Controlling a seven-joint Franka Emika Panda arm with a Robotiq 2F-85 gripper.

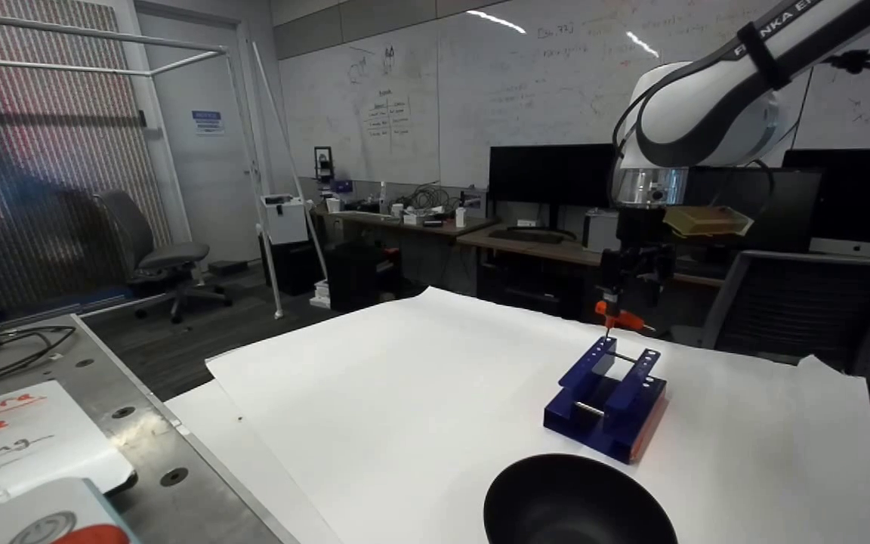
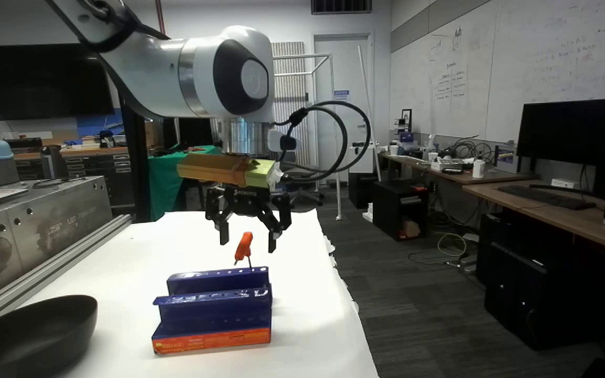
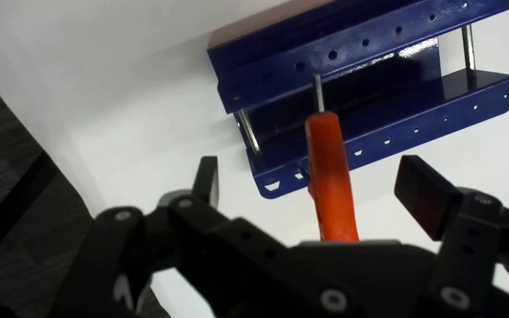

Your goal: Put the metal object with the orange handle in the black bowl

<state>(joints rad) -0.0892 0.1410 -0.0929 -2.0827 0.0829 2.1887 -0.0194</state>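
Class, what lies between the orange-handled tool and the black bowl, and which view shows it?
An exterior view shows most of the blue rack between them; in both exterior views white paper separates rack and bowl.

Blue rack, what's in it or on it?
The orange-handled tool stands near one end of the rack, apparently set into a rail; metal rods cross between the rails. Below the rail's top, the tool's shaft is covered.

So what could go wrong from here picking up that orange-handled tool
The orange-handled tool appears slotted into the blue rack, so a crooked lift might drag the rack. The handle slants, so the open gripper could close unevenly and let it twist. Carried low, it might knock the black bowl.
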